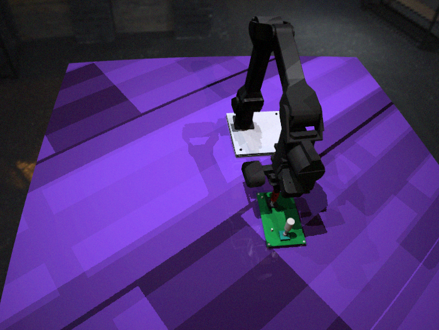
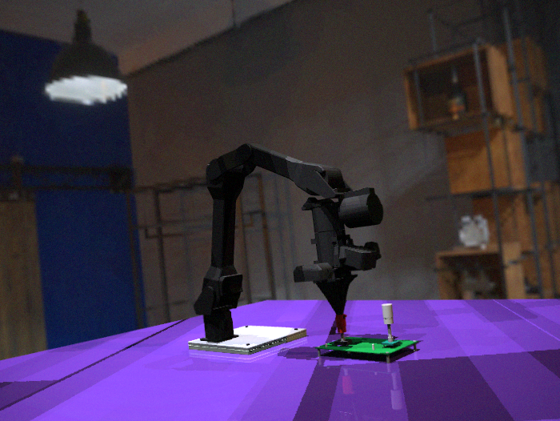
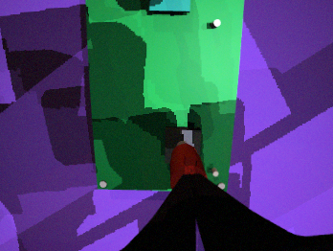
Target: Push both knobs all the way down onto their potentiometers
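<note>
- Directly beneath the closed gripper (image 2: 341, 312), the red knob (image 2: 341, 322) is blocking descent.
- Beyond it, the white knob (image 2: 386, 314) is standing tall, well apart.

The black six-joint arm (image 2: 226, 253) rises upright from its base at the far side of the scene, bends at a high elbow and reaches forward and down toward the near side. Its wrist section (image 2: 337, 235) hangs vertical, with a cylindrical motor housing jutting out to one side. The black parallel-jaw gripper (image 2: 340, 318) points straight down, its two fingers tapering to a narrow point, the jaws pressed fully together with nothing between them. In the wrist view the black fingers meet in a closed wedge.
</note>
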Available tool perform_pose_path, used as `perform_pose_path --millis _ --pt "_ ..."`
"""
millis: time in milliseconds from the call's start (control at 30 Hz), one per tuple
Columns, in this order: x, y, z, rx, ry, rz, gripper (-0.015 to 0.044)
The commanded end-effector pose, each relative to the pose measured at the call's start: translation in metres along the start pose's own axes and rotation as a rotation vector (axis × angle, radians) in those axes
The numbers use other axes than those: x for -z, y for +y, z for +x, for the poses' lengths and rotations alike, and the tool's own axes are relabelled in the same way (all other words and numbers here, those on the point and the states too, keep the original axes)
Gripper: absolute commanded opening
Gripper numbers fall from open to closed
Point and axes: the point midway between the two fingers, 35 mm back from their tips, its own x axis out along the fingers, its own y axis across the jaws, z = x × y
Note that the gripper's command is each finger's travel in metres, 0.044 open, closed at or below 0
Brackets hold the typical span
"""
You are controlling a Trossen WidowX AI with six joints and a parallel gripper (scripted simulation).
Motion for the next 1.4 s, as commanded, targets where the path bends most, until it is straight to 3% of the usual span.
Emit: perform_pose_path --millis 0,1367 --pt "-0.002 0.001 0.013 -0.006 0.009 0.003 0.0000" --pt "-0.002 0.001 0.023 -0.006 0.009 0.003 0.0000"
